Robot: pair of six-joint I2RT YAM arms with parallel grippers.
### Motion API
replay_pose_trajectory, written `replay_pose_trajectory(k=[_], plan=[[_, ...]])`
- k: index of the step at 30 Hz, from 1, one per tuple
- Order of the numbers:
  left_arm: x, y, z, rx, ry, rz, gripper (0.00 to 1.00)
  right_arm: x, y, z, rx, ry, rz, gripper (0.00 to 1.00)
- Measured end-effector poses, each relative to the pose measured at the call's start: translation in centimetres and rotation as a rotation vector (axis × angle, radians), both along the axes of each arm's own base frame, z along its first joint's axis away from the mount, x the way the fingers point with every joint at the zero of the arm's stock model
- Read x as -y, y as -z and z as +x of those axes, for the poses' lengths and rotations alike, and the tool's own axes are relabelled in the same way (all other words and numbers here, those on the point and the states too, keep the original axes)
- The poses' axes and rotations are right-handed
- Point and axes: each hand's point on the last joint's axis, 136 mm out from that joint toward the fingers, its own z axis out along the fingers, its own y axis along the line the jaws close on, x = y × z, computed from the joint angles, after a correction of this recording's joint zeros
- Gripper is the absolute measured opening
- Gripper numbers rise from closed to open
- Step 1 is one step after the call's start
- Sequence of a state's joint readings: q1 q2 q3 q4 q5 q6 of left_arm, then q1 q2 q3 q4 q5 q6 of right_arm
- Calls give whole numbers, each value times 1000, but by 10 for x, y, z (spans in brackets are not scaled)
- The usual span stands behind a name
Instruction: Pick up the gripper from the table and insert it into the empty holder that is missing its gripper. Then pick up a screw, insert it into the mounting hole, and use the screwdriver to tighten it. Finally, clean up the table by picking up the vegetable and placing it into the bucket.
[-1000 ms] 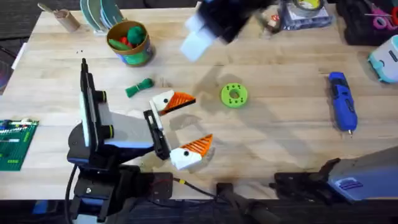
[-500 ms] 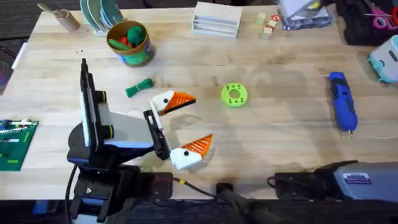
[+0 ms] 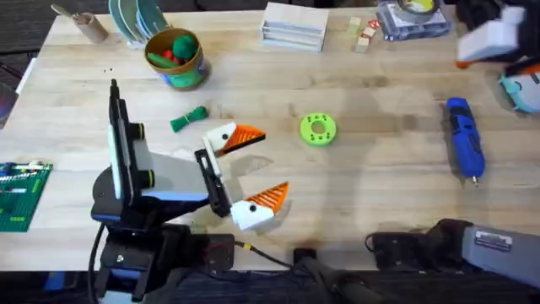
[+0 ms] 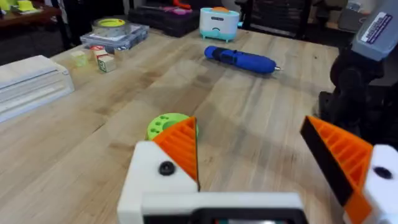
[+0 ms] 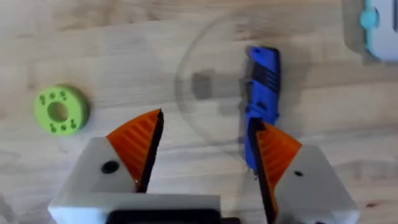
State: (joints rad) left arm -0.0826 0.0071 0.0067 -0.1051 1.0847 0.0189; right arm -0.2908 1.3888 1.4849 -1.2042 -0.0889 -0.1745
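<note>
The blue screwdriver (image 3: 464, 148) lies on the right of the table, also seen under my right gripper (image 5: 208, 134), which hangs open above it. That gripper shows as a blurred white block (image 3: 496, 38) at the far right. My left gripper (image 3: 253, 169) stands open over the table's middle, nothing between its orange pads (image 4: 177, 149). The green vegetable (image 3: 189, 118) lies just left of it. The bucket (image 3: 175, 57) stands at the back left with green and red toys in it. The loose gripper, the empty holder and the screw are out of view.
A green disc with holes (image 3: 317, 129) lies right of my left gripper. A white box (image 3: 294, 25), small blocks (image 3: 363, 34) and a tape roll (image 3: 413, 13) line the back edge. A green baseplate (image 3: 21, 194) sits at the left edge.
My right gripper has swept high above the table from the back middle to the far right, over the screwdriver. The left arm has not moved.
</note>
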Motion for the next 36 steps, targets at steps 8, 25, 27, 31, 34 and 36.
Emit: replay_pose_trajectory(k=[8,25,27,31,34,36], plan=[[0,0,0,-1,0,0,863,57,-1,-8,59,230,24,857],[0,0,0,7,1,3,17,75,15,12,63,257,47,857],[0,0,0,7,1,3,17,76,23,14,37,223,42,857],[0,0,0,7,1,3,17,77,39,16,-13,130,23,857],[1,0,-2,6,11,2,17,83,52,16,-60,68,-9,857],[2,0,-4,4,26,0,17,88,64,16,-103,38,-26,857]])
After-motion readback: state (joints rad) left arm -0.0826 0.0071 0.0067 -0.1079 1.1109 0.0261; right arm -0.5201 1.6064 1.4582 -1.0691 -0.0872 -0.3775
